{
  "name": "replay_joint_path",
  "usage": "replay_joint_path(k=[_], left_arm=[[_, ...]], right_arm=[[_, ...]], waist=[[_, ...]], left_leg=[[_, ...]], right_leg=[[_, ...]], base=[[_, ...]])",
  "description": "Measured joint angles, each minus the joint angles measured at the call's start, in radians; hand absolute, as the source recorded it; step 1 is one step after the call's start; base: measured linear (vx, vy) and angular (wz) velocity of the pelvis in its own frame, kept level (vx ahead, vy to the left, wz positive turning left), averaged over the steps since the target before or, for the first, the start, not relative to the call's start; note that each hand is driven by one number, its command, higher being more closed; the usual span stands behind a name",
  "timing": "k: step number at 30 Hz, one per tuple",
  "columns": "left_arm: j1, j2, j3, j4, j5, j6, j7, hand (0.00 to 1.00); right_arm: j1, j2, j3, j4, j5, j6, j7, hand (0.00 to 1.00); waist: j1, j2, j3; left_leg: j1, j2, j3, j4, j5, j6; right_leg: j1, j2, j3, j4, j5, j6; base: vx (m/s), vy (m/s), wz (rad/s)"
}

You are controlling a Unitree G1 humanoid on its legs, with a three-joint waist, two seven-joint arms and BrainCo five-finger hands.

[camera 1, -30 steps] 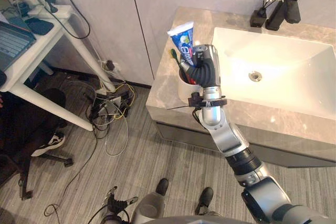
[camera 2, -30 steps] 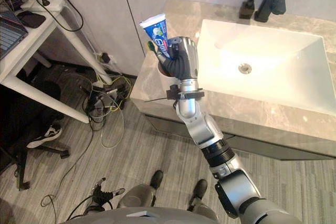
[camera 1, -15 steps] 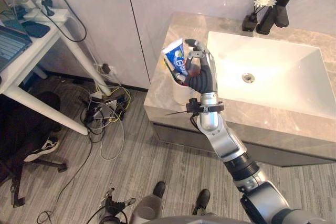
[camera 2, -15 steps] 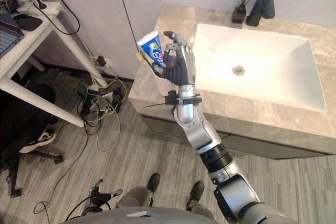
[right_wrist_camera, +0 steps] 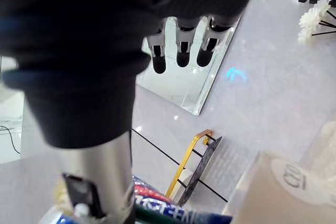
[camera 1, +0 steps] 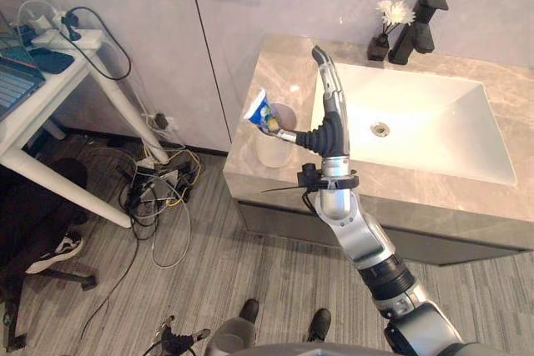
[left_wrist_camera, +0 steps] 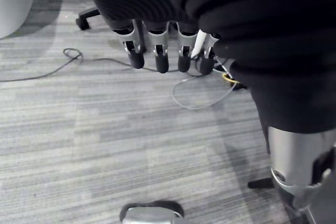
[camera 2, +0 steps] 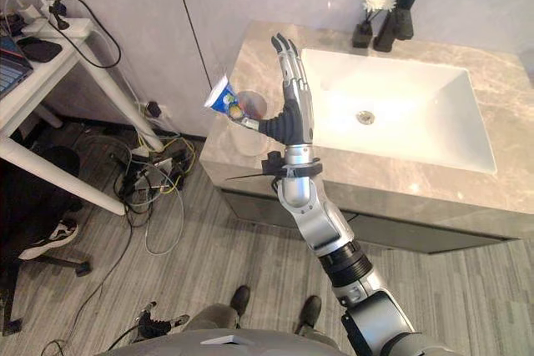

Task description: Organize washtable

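Your right robot hand point(camera 1: 329, 119), fingers straight and empty, stands just beside the cup point(camera 1: 272, 147); brushing it could topple the toothpaste tube point(camera 1: 258, 110).

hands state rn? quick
left hand: open, fingers relaxed, holding nothing.
right hand: open, fingers straight, beside the toothpaste in the cup.

We see a blue-and-white toothpaste tube point(camera 1: 259, 112) and a white cup point(camera 1: 274, 137). Our bench point(camera 1: 275, 64) is beige, veined marble. The basin point(camera 1: 417, 114) is white, the tap point(camera 1: 415, 31) black, the floor point(camera 1: 209, 289) striped grey.
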Motion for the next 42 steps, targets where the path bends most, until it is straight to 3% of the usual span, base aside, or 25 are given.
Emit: replay_joint_path(k=[8,13,17,20,25,29,34,37,42], left_arm=[[-0.018,0.006,0.000,0.048,0.009,0.001,-0.002,0.00],[-0.021,0.010,-0.001,0.062,0.010,0.001,-0.003,0.00],[-0.031,0.019,-0.006,0.076,0.010,0.001,-0.016,0.00],[-0.030,0.025,-0.013,0.079,0.010,0.001,-0.022,0.00],[-0.031,0.026,0.001,0.122,0.009,0.001,-0.023,0.00],[-0.029,0.025,0.013,0.147,0.009,0.002,-0.039,0.00],[-0.032,0.016,0.044,0.157,0.009,0.001,-0.061,0.00],[-0.036,-0.005,0.048,0.153,0.004,0.001,-0.063,0.00],[-0.032,-0.019,0.035,0.129,-0.012,0.000,-0.063,0.00]], right_arm=[[0.048,-0.006,-0.004,-0.097,-0.001,-0.020,-0.029,0.00],[0.056,-0.007,-0.012,-0.171,-0.002,-0.027,-0.034,0.00],[0.092,-0.017,-0.076,-0.201,-0.002,-0.026,-0.049,0.00],[0.151,-0.043,-0.143,-0.280,-0.003,-0.026,-0.064,0.00],[0.390,-0.049,-0.436,-0.380,-0.006,-0.014,-0.082,0.00],[0.565,-0.026,-0.592,-0.376,-0.007,0.010,-0.098,0.00],[0.743,0.066,-0.671,-0.166,-0.008,0.056,-0.076,0.00],[0.821,0.155,-0.673,0.041,-0.002,0.095,-0.037,0.00],[0.867,0.182,-0.631,0.313,0.074,0.096,0.016,0.00]], waist=[[-0.005,0.000,-0.007],[-0.028,-0.001,-0.008],[-0.031,-0.003,-0.012],[-0.042,-0.004,-0.013],[-0.064,-0.010,-0.045],[-0.103,-0.003,-0.060],[-0.128,0.006,-0.070],[-0.138,0.027,-0.081],[-0.135,0.042,-0.087]], left_leg=[[0.025,0.002,0.017,-0.005,0.000,0.000],[0.032,0.002,0.030,-0.005,0.000,0.000],[0.043,0.005,0.052,-0.007,-0.002,0.001],[0.050,0.006,0.064,-0.008,-0.002,0.002],[0.059,0.009,0.112,-0.005,-0.016,0.006],[0.059,0.012,0.138,0.009,-0.033,0.006],[0.065,0.022,0.185,0.022,-0.054,0.003],[0.072,0.024,0.197,0.021,-0.058,0.007],[0.101,0.033,0.211,0.013,-0.069,0.006]], right_leg=[[0.014,0.000,0.013,0.000,0.001,0.000],[0.014,0.001,0.031,0.000,0.003,0.000],[0.013,0.003,0.047,0.000,0.004,-0.001],[0.013,0.004,0.060,0.001,0.006,0.000],[0.000,0.008,0.104,0.004,0.012,0.002],[-0.007,0.012,0.131,0.004,0.009,0.004],[-0.017,0.022,0.171,0.000,0.005,-0.001],[-0.014,0.022,0.176,-0.001,0.005,0.000],[0.013,0.032,0.185,-0.001,-0.004,-0.001]], base=[[0.00,0.002,-0.05],[-0.02,0.005,-0.09],[-0.01,0.003,-0.15],[-0.01,0.004,-0.11],[0.02,0.004,-0.27],[0.00,0.010,-0.26],[0.01,-0.002,-0.27],[0.02,0.004,-0.09],[0.01,-0.005,-0.08]])
